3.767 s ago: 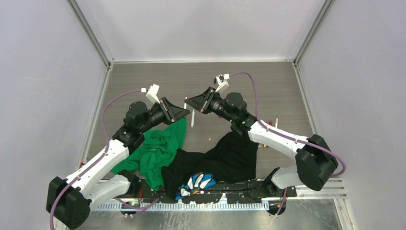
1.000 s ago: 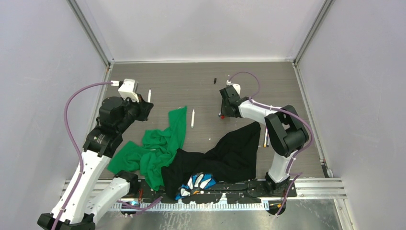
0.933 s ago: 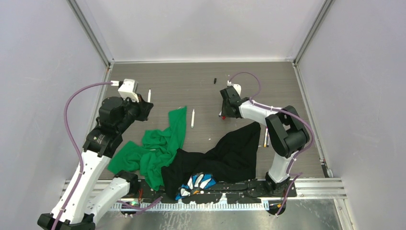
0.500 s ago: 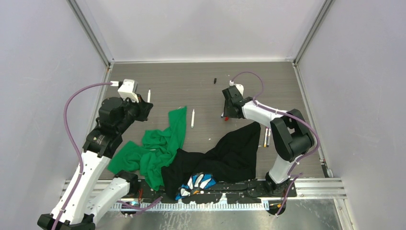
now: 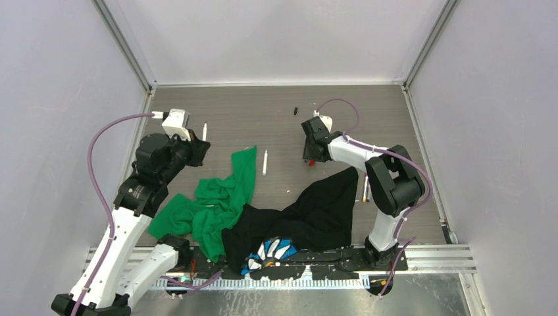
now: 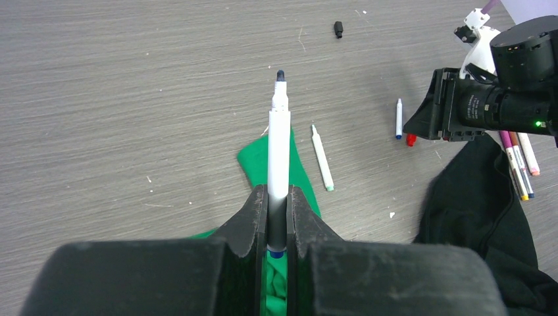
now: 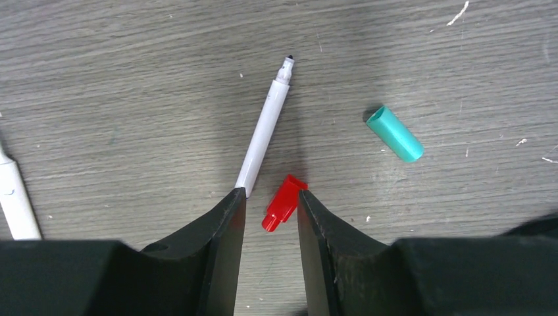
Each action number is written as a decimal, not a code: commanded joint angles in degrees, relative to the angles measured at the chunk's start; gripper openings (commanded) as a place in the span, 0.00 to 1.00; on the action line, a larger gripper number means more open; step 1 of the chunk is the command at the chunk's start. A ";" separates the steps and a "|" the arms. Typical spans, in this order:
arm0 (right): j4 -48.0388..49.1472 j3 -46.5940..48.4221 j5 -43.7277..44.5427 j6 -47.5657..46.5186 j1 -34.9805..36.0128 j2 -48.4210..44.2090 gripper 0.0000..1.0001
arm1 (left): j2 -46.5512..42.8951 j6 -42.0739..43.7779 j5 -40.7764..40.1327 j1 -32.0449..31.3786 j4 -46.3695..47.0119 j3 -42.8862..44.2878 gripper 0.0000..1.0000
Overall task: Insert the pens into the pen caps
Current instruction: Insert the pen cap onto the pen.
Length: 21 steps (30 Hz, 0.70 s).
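On the left, the left gripper (image 6: 278,197) clamps 1 uncapped white pen (image 6: 278,138), its tip pointing far. Right of centre, the right gripper (image 7: 271,197) stands narrowly parted astride the red cap (image 7: 281,203). A teal cap (image 7: 395,134) and a loose pen (image 7: 264,135) lie near.

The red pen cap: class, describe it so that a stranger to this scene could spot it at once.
On the grey wood-grain table, find the right gripper just beyond the black cloth. The red pen cap lies flat between its open jaws. Its neighbours are a teal cap and a far longer white pen; it alone is red.
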 commanded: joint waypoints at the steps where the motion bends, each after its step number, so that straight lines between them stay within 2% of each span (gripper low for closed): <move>1: -0.81 2.65 3.11 2.11 0.40 0.61 0.40 | -0.93 0.63 -0.76 -0.26 1.58 0.13 0.00; 21: -1.83 3.29 5.04 2.33 0.86 2.92 0.38 | -0.53 0.88 -1.03 -0.35 1.53 0.14 0.00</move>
